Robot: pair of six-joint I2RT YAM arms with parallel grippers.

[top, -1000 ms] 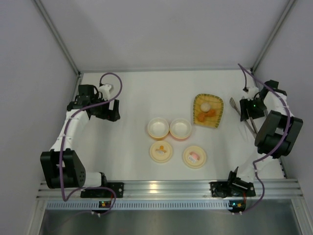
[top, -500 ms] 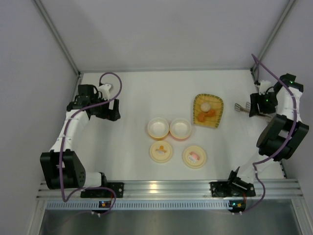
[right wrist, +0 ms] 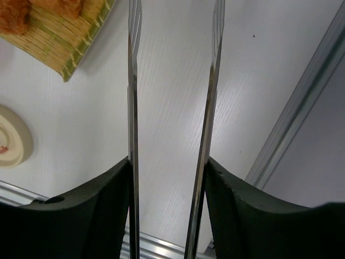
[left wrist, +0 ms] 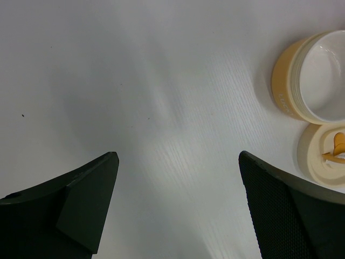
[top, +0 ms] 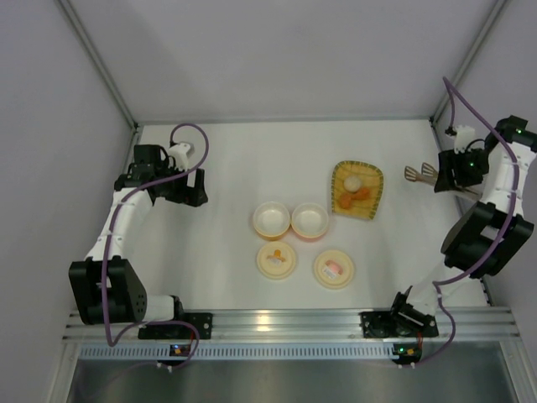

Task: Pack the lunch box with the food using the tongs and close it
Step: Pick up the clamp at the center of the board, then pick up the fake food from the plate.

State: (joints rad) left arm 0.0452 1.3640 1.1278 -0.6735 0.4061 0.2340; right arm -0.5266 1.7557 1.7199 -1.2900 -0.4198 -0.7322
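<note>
Right hand [right wrist: 168,170] clamps long thin grey metal tongs [right wrist: 132,97] reaching toward 12 o'clock, tips cut off in wrist view.

I am noting the tongs [right wrist: 132,108], at three o'clock in the overhead view, showing as bare polished metal, mirror-bright and smooth along both arms. The right gripper [right wrist: 168,164] is presenting matt black plastic, finely mesh-textured on its inner faces. The left gripper [left wrist: 178,159] is showing the same matt black, cross-hatched on the pad at five o'clock in its wrist view. The table [left wrist: 161,81] is reading white and finely ribbed, with a soft sheen. The cream-yellow tub [left wrist: 283,86] and lid [left wrist: 310,156] are looking like smooth glossy plastic. The yellow tray [right wrist: 70,43], at eleven o'clock in the right wrist view, is looking woven, straw-like and matt. The orange-tan chunk [right wrist: 13,13] on it is appearing rough and crumbed.
</note>
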